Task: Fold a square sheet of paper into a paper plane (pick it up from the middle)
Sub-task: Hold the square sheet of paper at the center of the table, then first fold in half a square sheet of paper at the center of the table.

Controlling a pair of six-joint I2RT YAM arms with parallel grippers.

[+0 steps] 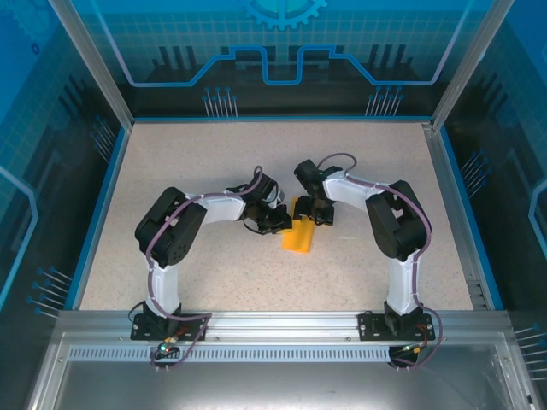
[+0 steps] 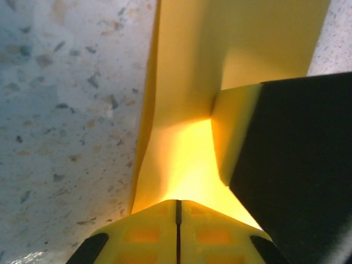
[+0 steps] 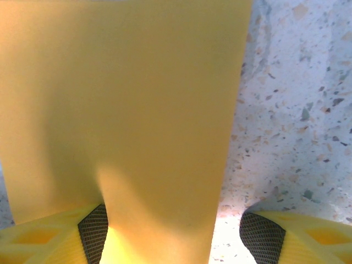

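Speckled tabletop (image 1: 171, 171); paper (image 1: 299, 237) apparently in left gripper (image 2: 177, 212).

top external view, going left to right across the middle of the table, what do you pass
left arm → left gripper → folded orange-yellow paper → right gripper → right arm

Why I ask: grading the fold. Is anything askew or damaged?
No tears visible. The square sheet of paper is folded into a narrow strip, but in the left wrist view one flap seems to stand up instead of lying flat.
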